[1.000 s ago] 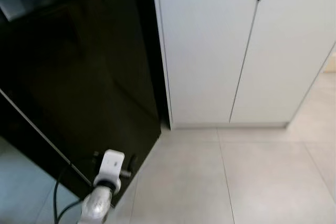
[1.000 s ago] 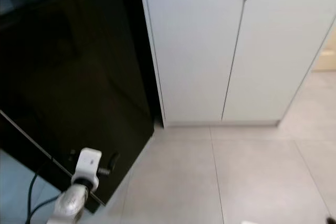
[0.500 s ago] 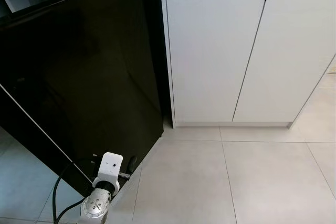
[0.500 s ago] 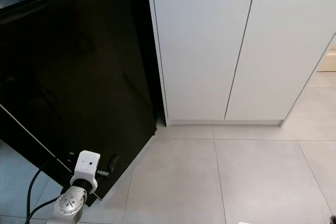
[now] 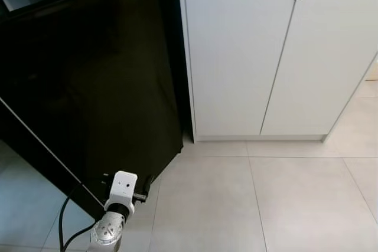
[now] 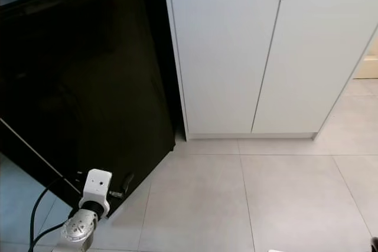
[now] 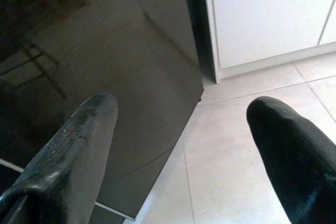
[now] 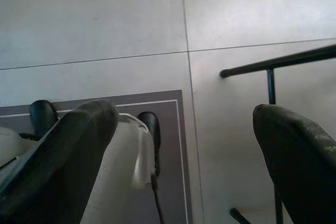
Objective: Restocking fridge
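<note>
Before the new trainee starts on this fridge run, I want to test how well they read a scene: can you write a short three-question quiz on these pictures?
1. True or false: the left gripper has its fingers spread apart with nothing between them.
2. What stands right beside the black fridge door? A) white cabinet B) wooden table C) sink
3. Fill in: the right gripper points down at the tiled ____.

Key: 1 true; 2 A; 3 floor.

the black fridge door [image 5: 88, 81] runs off the frame's top and left edges.
</note>
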`<state>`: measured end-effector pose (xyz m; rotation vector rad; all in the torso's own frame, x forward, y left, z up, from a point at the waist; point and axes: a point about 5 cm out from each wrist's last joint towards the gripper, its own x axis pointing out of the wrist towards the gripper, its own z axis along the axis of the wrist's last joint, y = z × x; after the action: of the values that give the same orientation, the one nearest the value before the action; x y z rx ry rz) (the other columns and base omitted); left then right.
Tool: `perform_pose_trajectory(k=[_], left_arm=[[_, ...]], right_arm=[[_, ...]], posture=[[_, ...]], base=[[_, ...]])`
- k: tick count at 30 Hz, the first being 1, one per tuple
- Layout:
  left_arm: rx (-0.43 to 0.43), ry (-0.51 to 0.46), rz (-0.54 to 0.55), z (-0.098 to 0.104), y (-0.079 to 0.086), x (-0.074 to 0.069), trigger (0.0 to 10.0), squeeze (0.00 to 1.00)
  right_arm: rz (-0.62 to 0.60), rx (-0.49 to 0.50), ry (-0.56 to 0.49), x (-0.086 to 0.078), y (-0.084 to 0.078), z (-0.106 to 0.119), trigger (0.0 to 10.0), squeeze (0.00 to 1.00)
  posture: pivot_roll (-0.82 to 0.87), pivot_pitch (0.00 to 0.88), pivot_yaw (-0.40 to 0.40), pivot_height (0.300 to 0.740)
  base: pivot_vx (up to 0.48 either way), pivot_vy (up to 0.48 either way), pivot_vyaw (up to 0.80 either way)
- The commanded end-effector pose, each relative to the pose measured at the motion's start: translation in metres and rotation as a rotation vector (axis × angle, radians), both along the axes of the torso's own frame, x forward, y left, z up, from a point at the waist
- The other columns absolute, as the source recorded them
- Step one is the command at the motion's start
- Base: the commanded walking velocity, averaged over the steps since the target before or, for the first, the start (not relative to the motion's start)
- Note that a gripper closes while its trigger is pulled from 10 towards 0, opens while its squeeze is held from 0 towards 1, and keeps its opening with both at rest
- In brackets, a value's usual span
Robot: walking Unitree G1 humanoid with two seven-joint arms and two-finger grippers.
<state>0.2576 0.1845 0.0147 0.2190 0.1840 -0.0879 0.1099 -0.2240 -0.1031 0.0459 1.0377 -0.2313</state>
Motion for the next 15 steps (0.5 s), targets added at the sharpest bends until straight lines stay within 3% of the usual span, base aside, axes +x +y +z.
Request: perform_pose_trajectory(k=[1,15], left_arm=[[0.002,0.021,0.012,-0.0023,0.0050,-0.0004,10.0,0.00],[0.002,0.018,0.016,-0.0014,0.0059,0.0004,10.0,0.00]], right_arm=[[-0.006,0.012,0.003,-0.0002,0.0038,-0.0010,10.0,0.00],[-0.009,0.013,0.002,0.0001,0.0045,-0.0010,10.0,0.00]], posture=[[-0.13,0.000,0.081,0.740],[-0.13,0.000,0.083,0.740]], base=[[0.000,0.270,0.00],[0.000,0.326,0.00]])
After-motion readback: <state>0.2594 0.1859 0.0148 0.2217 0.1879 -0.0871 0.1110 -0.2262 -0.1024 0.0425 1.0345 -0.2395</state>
